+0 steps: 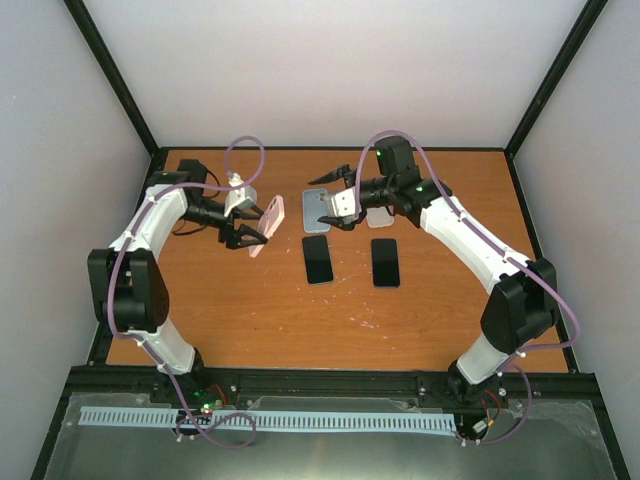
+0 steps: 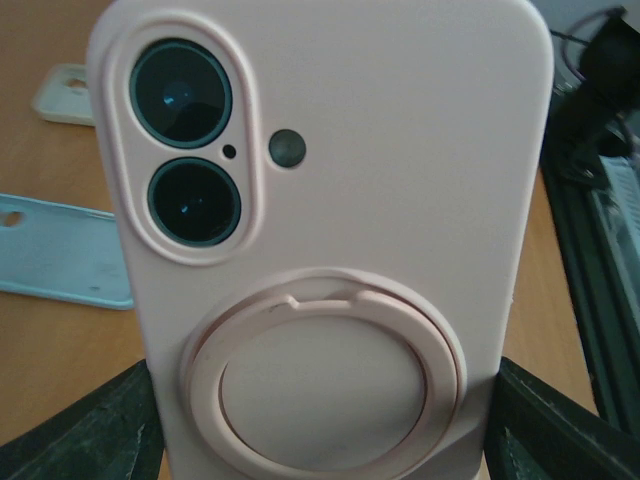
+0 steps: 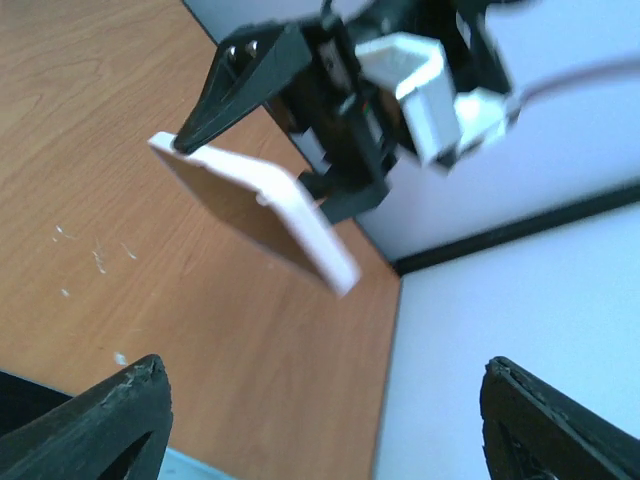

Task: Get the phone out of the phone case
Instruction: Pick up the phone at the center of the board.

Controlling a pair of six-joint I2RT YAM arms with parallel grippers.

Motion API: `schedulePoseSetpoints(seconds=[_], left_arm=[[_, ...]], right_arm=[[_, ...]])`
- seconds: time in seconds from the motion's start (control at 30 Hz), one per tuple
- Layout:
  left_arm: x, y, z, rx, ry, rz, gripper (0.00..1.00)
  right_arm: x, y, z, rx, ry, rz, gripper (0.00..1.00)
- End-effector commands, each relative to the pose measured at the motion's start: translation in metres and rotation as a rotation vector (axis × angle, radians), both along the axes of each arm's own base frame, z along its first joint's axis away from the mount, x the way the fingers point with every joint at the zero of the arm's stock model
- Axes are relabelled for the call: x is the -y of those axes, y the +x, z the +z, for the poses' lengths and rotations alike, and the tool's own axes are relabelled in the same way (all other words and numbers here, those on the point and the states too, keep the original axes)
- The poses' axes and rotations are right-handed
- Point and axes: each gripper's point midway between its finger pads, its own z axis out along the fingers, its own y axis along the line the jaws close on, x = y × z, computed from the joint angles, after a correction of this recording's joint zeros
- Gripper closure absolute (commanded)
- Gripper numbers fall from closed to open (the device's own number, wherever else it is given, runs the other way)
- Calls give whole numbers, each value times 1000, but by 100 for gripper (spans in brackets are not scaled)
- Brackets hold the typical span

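A pink phone case with the phone in it is held above the table by my left gripper, which is shut on its lower edges. In the left wrist view the case's back fills the frame, with two camera lenses and a round ring holder; my left gripper has a finger on each side. My right gripper is open and empty, a short way right of the case. In the right wrist view my right gripper faces the case, seen at a slant.
Two black phones lie flat mid-table. A light blue empty case and a pale case lie behind them; both also show in the left wrist view, the light blue case and the pale case. Black frame posts border the table.
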Motion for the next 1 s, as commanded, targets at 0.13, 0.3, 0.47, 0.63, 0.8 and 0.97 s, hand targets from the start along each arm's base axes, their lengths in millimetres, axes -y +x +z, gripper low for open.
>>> schedulePoseSetpoints(seconds=[0.13, 0.3, 0.47, 0.63, 0.8, 0.97], left_arm=[[40, -27, 12, 49, -43, -221, 58], [50, -32, 16, 49, -36, -248, 57], [55, -42, 15, 46, -19, -270, 57], [58, -45, 12, 29, 3, -275, 56], [60, -46, 8, 20, 24, -283, 56], [61, -41, 7, 7, 35, -272, 55]], right_arm=[[-18, -33, 4, 296, -37, 343, 25], [-21, -50, -16, 352, -94, 456, 33], [-30, -56, -26, 385, -111, 490, 44], [-37, -59, -35, 439, -138, 515, 55], [-38, -56, -41, 499, -162, 526, 66], [-39, -53, -40, 534, -167, 511, 89]])
